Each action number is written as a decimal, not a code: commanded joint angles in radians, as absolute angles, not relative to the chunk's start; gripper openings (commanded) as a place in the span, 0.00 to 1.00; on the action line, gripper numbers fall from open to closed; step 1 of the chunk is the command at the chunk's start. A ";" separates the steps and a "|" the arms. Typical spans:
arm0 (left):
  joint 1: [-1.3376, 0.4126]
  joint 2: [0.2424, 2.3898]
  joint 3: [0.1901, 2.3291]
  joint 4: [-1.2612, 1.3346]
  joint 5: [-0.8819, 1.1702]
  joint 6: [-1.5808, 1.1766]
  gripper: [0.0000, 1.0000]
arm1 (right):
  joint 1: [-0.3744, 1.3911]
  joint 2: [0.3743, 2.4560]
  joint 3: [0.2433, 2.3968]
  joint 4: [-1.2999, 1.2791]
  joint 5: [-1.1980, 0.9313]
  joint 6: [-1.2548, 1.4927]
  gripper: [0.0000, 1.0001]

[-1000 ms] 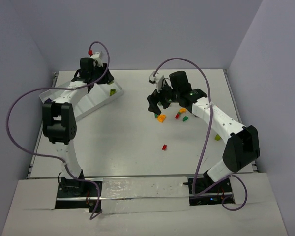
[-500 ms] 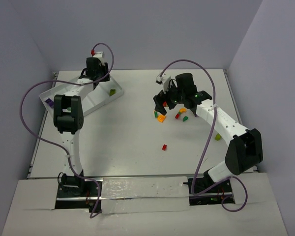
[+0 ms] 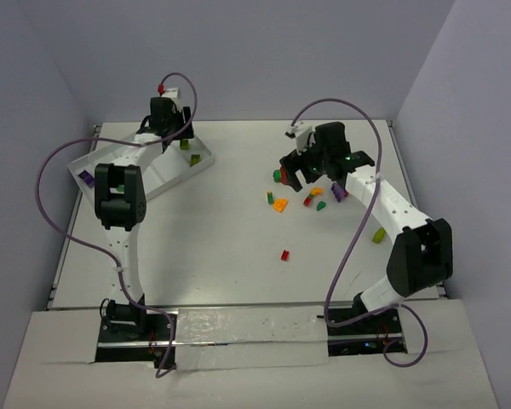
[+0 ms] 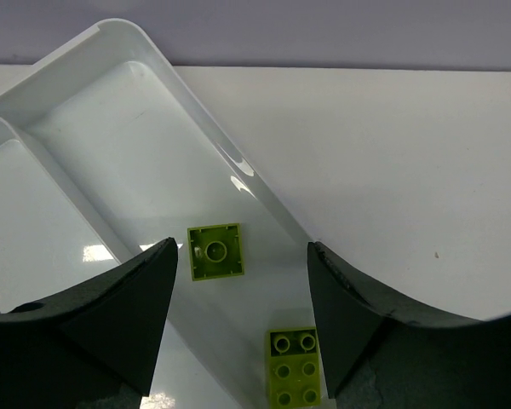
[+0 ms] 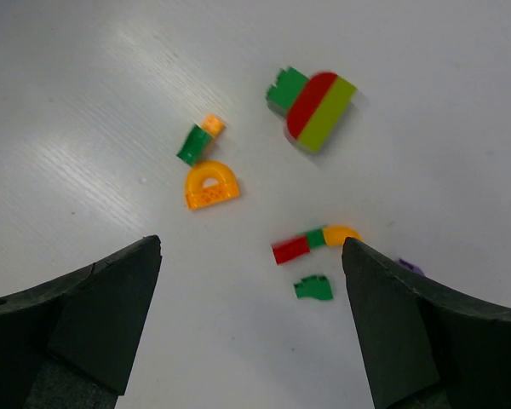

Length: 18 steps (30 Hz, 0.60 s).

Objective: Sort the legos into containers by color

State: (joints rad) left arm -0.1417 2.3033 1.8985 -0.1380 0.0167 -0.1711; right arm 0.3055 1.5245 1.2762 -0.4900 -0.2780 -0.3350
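The left claw (image 4: 238, 247) stands with its two fingers well apart and nothing in them. Close in between the fingers lies one lime brick (image 4: 294, 368), studs up. Just ahead of the fingertips a second lime brick (image 4: 215, 251) lies flipped, hollow side up. Both sit in one compartment of the white tray (image 4: 136, 145), the one along its outer wall.

The right claw (image 5: 251, 245) gapes wide and empty over the table (image 5: 85, 68). Nearest, between its fingers, is one small green brick (image 5: 312, 288), and a purple sliver (image 5: 409, 266) peeps out beside one finger. A little ahead runs a row of three (image 5: 315, 239), red, green and orange, end to end. Off to the other side lies one orange half-round piece (image 5: 211, 186), then a green and orange pair (image 5: 196, 141), touching. Farthest out is a clump of three (image 5: 315, 104): green, red, lime. That makes four green, three orange, two red, one lime and one purple, all tiny and glossy.
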 commanded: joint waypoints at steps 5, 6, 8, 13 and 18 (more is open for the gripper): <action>-0.181 2.062 1.834 -0.186 0.032 -0.108 0.75 | 0.068 1.376 1.262 -0.808 -0.253 -0.527 0.89; -0.197 2.022 1.797 -0.191 0.036 -0.093 0.75 | 0.017 1.360 1.245 -0.848 -0.241 -0.567 0.89; -0.216 1.971 1.752 -0.209 0.051 -0.083 0.77 | -0.055 1.348 1.220 -0.876 -0.227 -0.616 0.89; -0.248 1.865 1.647 -0.216 0.107 -0.065 0.79 | -0.211 1.357 1.189 -0.977 -0.169 -0.713 0.88; -0.280 1.814 1.597 -0.214 0.117 -0.022 0.80 | -0.267 1.405 1.180 -1.034 -0.094 -0.731 0.87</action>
State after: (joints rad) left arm -0.2699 1.8497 1.6301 -0.2090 0.0865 -0.0673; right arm -0.2474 1.3778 1.1882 -0.9512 -0.1574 -0.6793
